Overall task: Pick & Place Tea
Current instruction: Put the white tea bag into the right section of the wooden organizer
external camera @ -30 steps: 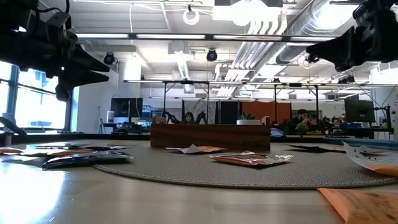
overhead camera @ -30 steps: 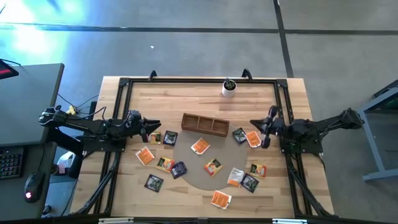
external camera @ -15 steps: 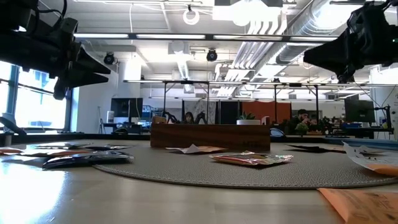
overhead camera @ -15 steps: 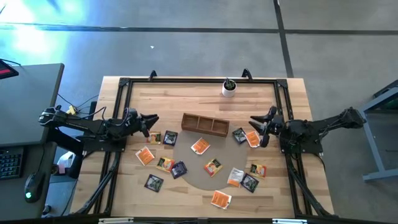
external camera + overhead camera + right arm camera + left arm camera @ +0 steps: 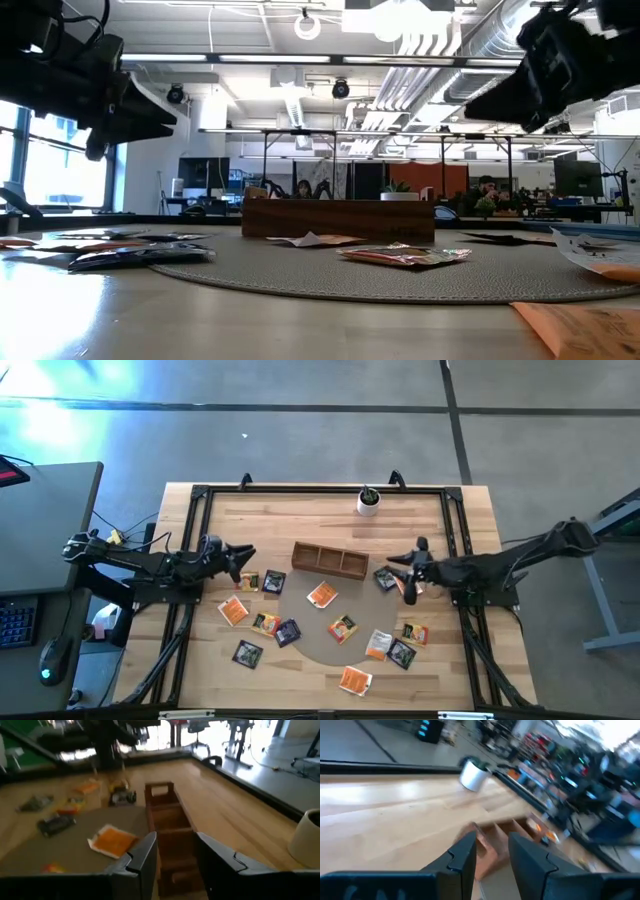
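Several tea sachets lie flat on the wooden table (image 5: 300, 510) and on a grey round mat (image 5: 315, 640): orange ones (image 5: 322, 595) (image 5: 343, 628) (image 5: 233, 610), dark ones (image 5: 273, 582) (image 5: 288, 632) and a whitish one (image 5: 378, 645). My left gripper (image 5: 246, 560) (image 5: 492, 840) hovers open at the left, pointing at a wooden box (image 5: 330, 560), with nothing between its fingers. My right gripper (image 5: 402, 572) (image 5: 176, 840) hovers open right of the box, above a dark sachet (image 5: 385, 577), also holding nothing. Both hang well above the tabletop in the low view.
The wooden box (image 5: 167, 827) has open compartments and stands at the mat's far edge, between the two grippers. A white cup with a plant (image 5: 368, 502) stands at the far edge. A black frame (image 5: 320, 490) runs around the table. More sachets lie toward the near edge (image 5: 355, 680).
My right gripper has opened and moved toward the table's left, closer to the wooden box's right end, tipping a little downward. No sachet has moved.
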Robot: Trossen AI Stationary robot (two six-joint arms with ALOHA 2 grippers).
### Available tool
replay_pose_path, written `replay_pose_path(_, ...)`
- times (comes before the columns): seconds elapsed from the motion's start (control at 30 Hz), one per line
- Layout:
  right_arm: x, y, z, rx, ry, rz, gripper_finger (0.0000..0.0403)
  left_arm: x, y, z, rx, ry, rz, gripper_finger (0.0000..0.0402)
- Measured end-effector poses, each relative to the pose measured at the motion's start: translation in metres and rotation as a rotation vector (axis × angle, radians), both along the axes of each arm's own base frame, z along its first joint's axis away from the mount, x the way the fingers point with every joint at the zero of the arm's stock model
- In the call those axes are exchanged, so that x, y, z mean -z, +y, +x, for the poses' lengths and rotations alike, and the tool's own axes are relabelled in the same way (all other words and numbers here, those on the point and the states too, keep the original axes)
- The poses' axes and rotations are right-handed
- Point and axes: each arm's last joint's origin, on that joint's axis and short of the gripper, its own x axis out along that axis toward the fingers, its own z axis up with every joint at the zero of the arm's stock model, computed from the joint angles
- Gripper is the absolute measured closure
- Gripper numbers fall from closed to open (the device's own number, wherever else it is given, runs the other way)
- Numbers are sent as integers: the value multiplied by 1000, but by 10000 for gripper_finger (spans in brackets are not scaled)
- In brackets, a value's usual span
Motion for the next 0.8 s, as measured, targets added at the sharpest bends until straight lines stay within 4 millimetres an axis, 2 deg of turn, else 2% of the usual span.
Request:
replay_pose_path(0.2,6,5,25,11,150,-20,274,0,-3,1,106,23,32,289)
replay_pose_path(0.33,-16,8,59,-8,126,-1,274,-2,-4,2,139,6,35,289)
replay_pose_path(0.47,-30,14,99,-81,151,-60,274,-7,-8,4,275,-60,6,289)
replay_pose_path(0.6,-23,23,131,-211,228,-110,274,-10,-11,4,380,-90,-22,289)
replay_pose_path(0.8,-5,32,167,-313,295,-102,274,-8,-10,4,360,-56,42,289)
